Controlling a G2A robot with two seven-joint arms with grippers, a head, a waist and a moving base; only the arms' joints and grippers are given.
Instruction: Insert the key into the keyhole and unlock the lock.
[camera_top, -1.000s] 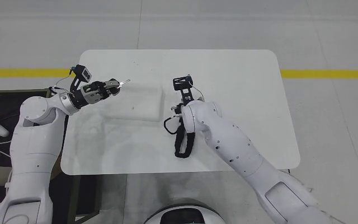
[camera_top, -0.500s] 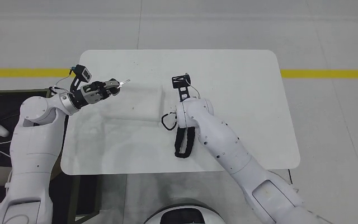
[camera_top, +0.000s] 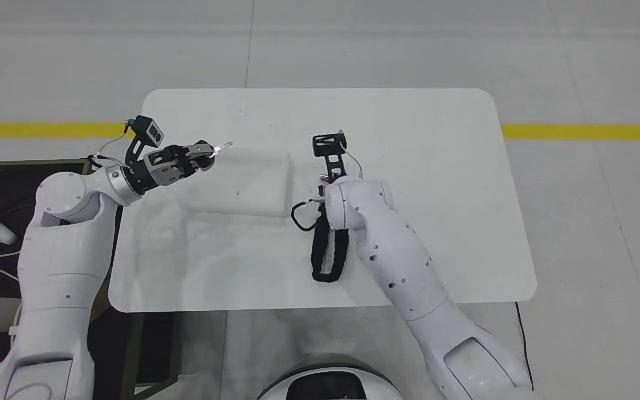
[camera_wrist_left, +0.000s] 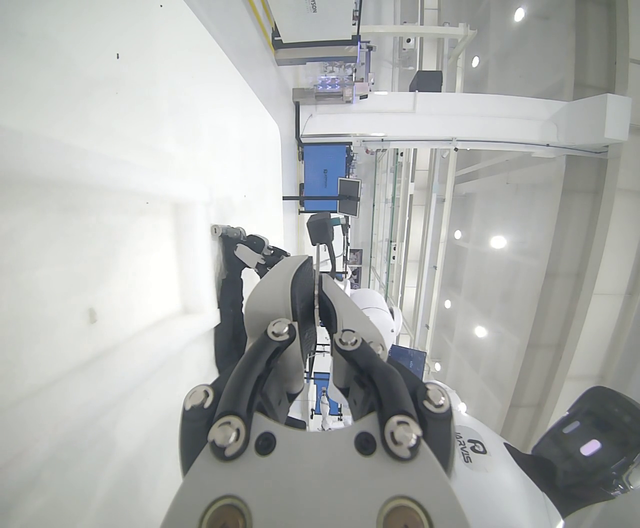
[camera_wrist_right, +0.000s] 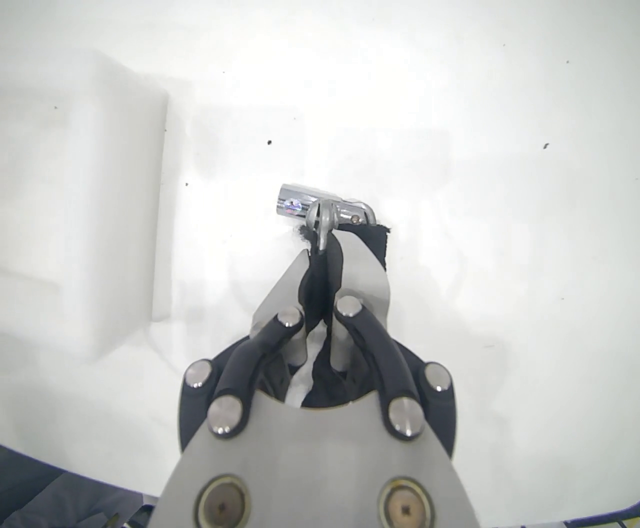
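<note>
As left gripper (camera_wrist_left: 316, 286) pinches the slim key (camera_wrist_left: 317, 260), right gripper (camera_wrist_right: 322, 265) clamps black strap behind chrome lock (camera_wrist_right: 300, 204)

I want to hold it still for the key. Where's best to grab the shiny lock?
Probably by the black strap just behind the lock, coming from the strap side, as the right gripper does. The lock's short bar lies crosswise, so both ends stay free.

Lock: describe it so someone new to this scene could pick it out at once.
On the white table, find the foam block near the middle. Beside it the right gripper is shut on a black strap. The lock is the short chrome cylinder at the strap's end, shiny against the black strap and white table.
</note>
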